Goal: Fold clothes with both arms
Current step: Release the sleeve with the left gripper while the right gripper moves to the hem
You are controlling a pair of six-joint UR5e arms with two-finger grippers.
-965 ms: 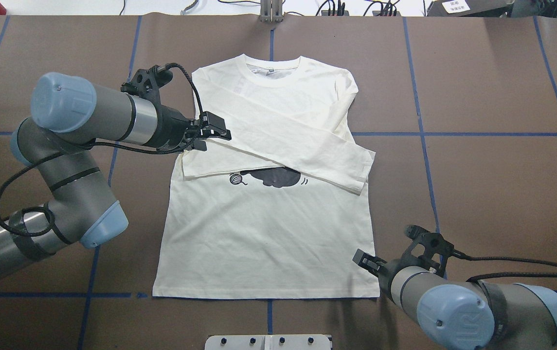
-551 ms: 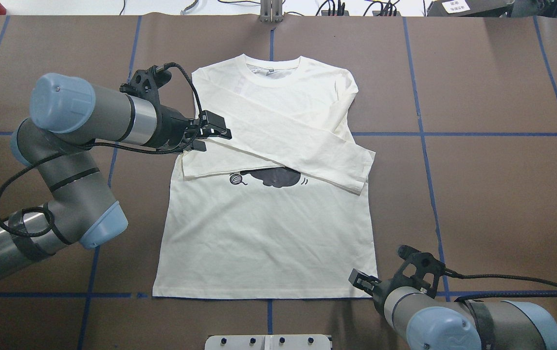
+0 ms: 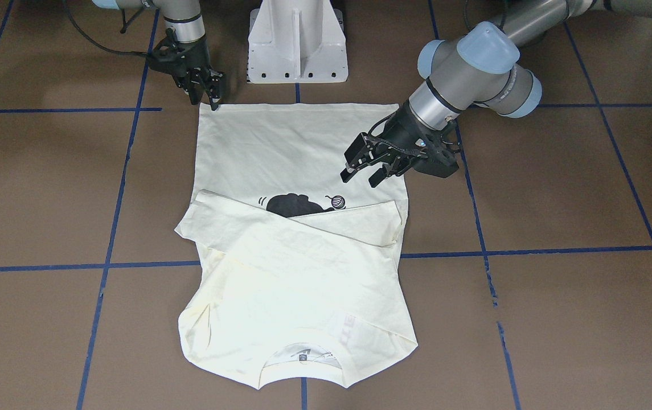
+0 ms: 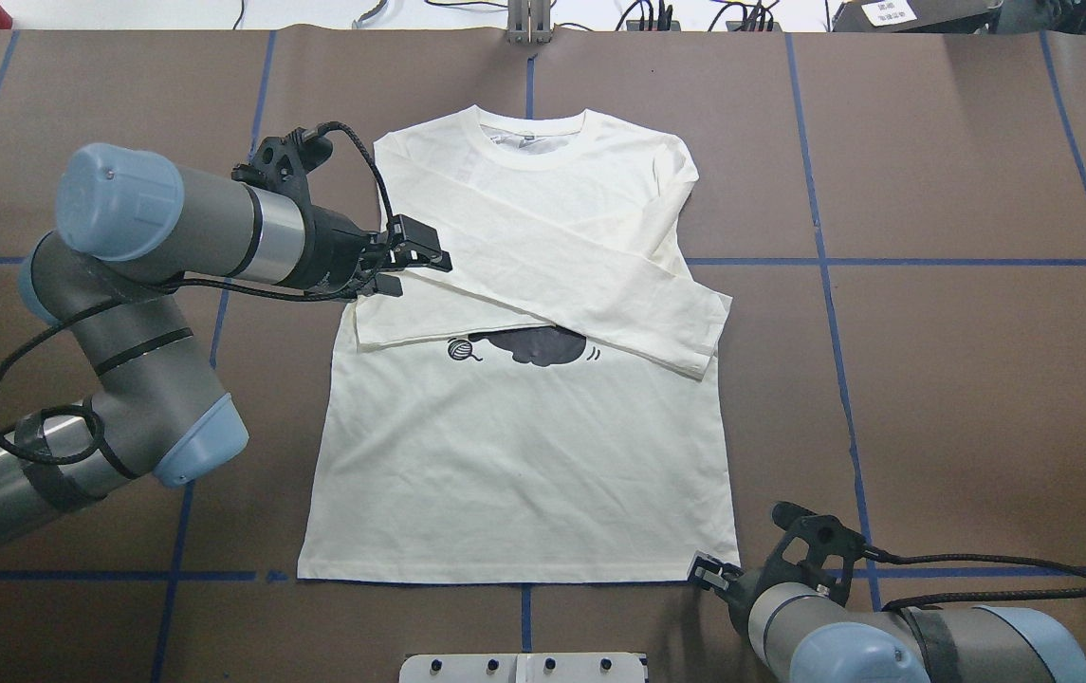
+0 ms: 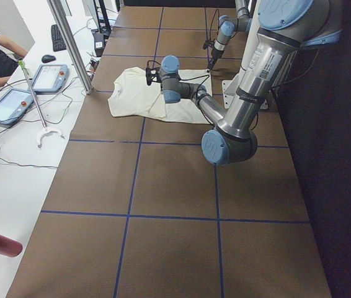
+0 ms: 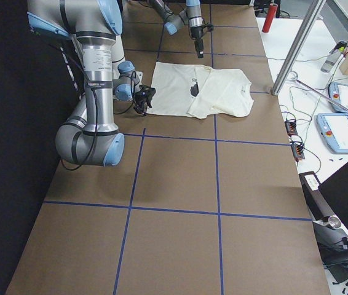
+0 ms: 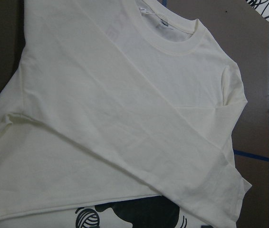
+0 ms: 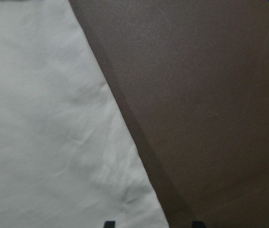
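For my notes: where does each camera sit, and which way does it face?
Overhead: behind the robot, looking forward and down at the T-shirt; left arm on left.
Front-facing: across the table, facing the pedestal; left gripper on view's right.
Exterior left: table's left end; left arm near.
Exterior right: opposite end; right arm near.
Left wrist: over neckline, sleeves; no gripper.
Right wrist: over hem corner; fingertips only.
Overhead and front-facing share the cat print.

Right gripper [image 6: 143, 104] sits at the T-shirt's [image 6: 174, 92] near corner, perhaps touching it; left gripper [image 6: 200, 54] hangs over the T-shirt's left side.
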